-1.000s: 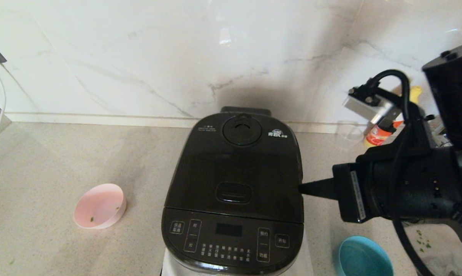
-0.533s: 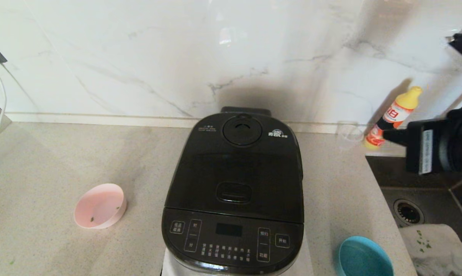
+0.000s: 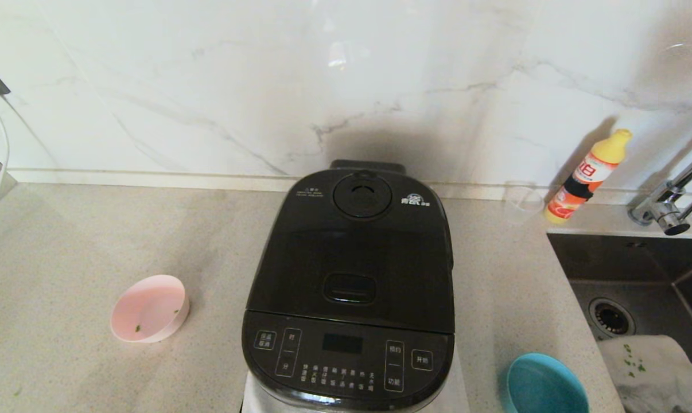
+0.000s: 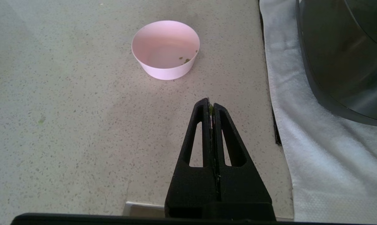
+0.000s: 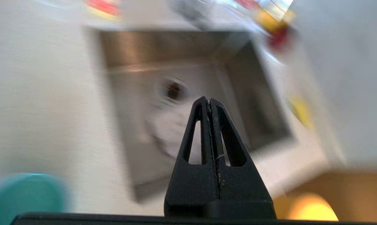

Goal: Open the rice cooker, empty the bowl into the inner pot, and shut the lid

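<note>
The black rice cooker (image 3: 349, 298) stands mid-counter with its lid (image 3: 354, 252) shut, so the inner pot is hidden. Its side shows in the left wrist view (image 4: 344, 53). A pink bowl (image 3: 149, 308) with a few green flecks sits left of the cooker, also in the left wrist view (image 4: 165, 49). My left gripper (image 4: 209, 104) is shut and empty, hovering over the counter short of the pink bowl. My right gripper (image 5: 206, 100) is shut and empty above the sink (image 5: 188, 103). Neither arm shows in the head view.
A blue bowl (image 3: 544, 384) sits at the cooker's front right. A sink (image 3: 638, 287) with a tap (image 3: 664, 209) and a white cloth (image 3: 647, 367) lies at the right. An orange-yellow bottle (image 3: 587, 175) and a clear cup (image 3: 521, 201) stand by the wall. A white towel (image 4: 316, 150) lies under the cooker.
My right arm has pulled away to the right from the cooker's side, past the sink, and out of the head view. The cooker and bowls have not moved.
</note>
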{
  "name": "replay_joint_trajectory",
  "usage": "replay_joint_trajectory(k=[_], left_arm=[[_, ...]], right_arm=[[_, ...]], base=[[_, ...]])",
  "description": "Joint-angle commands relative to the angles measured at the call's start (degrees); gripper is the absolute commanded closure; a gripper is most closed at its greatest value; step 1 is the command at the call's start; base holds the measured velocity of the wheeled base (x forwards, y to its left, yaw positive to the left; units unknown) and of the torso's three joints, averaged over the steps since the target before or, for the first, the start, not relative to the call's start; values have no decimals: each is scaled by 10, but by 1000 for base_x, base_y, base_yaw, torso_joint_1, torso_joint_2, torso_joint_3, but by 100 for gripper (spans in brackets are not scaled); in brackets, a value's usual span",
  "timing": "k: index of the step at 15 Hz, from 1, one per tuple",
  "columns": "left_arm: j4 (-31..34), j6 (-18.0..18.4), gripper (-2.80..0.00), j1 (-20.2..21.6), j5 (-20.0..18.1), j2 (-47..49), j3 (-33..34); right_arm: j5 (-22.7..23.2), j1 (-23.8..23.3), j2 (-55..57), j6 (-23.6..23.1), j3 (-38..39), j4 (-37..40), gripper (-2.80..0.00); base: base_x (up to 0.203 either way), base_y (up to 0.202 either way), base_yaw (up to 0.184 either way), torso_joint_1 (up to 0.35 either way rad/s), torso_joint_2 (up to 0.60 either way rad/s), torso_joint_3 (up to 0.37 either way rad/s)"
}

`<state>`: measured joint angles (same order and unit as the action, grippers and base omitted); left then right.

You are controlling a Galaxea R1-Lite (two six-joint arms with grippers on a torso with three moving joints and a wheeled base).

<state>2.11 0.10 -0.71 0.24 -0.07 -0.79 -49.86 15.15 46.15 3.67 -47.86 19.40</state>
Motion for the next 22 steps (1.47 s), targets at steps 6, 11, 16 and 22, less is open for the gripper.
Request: replay_joint_trajectory(k=[6, 11, 16, 22], left_arm=[[0, 0, 0, 0, 0, 1, 0], [0, 0, 0, 0, 0, 0, 0], [0, 0, 0, 0, 0, 1, 0], [0, 0, 0, 0, 0, 1, 0]], right_arm=[[107, -145, -431, -103, 285, -19, 0], [492, -151, -462, -107, 442, -130, 0], [525, -151, -459, -99, 455, -129, 0], [521, -151, -460, -83, 455, -130, 0]], base=[[0, 0, 0, 0, 0, 0], [0, 0, 0, 0, 0, 0], [0, 0, 0, 0, 0, 0], [0, 0, 0, 0, 0, 0]])
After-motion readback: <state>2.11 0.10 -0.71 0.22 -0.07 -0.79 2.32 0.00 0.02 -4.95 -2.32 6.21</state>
